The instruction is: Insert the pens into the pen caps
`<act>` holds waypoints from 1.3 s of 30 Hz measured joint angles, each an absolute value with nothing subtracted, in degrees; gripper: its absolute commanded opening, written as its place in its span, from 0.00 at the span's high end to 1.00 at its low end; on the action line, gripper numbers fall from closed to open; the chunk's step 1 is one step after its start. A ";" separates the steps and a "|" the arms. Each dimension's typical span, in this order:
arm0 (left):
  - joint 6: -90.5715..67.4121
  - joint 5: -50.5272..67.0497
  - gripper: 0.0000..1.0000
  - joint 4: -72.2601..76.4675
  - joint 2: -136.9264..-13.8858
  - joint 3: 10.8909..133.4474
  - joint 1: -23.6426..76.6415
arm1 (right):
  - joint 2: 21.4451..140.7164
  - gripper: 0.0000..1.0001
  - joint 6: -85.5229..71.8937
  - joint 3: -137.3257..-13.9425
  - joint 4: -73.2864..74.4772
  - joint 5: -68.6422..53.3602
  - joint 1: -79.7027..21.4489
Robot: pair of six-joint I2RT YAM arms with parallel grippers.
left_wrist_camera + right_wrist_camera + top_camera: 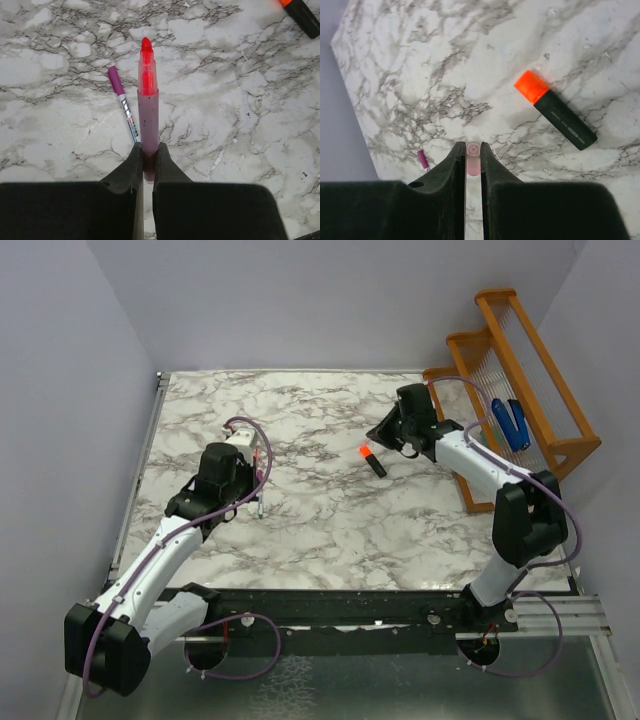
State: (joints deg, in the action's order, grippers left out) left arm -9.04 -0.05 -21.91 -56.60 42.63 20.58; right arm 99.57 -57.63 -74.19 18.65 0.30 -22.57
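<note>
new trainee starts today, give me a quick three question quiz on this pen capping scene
1. True or false: the left gripper is shut on the pink pen.
2. What does the right gripper hold? A) a whole pen B) a small pink cap C) nothing
3. Fill in: the black marker lying loose on the table has an ____ end.
Key: 1 true; 2 B; 3 orange.

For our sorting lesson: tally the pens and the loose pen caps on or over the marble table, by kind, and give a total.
Pens: 3 (slim pink pen with red tip, slim whitish pen with purple end, stubby black marker with orange end)
Loose caps: 1 (small pale pink plastic cap)
Total: 4
</note>
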 measured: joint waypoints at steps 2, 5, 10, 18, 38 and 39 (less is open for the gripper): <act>-8.64 1.98 1.00 -21.30 -56.36 42.63 20.51 | 96.64 1.00 -52.42 -72.10 14.11 -0.80 -22.57; -7.92 6.22 1.00 -19.51 -56.36 42.63 20.47 | 91.90 1.00 -45.60 -68.34 5.69 -3.88 -22.57; -6.63 14.90 1.00 -15.90 -57.89 43.11 20.49 | 86.37 1.00 -37.39 -65.28 -6.44 -13.58 -22.57; -6.31 27.42 1.00 -11.92 -59.86 43.29 21.43 | 84.40 1.00 -35.66 -60.18 -22.70 -29.34 -23.51; -6.37 36.07 1.00 -9.47 -60.25 43.29 22.63 | 85.58 1.00 -31.86 -62.74 -26.65 -35.05 -35.31; -6.39 36.18 1.00 -9.39 -60.18 43.29 22.63 | 85.80 0.99 -31.73 -62.74 -26.46 -34.96 -35.53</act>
State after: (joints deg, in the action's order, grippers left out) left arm -6.39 36.18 -9.39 -60.18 43.29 22.63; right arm 85.80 -31.73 -62.74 -26.46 -34.96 -35.53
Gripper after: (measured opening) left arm 0.039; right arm 0.165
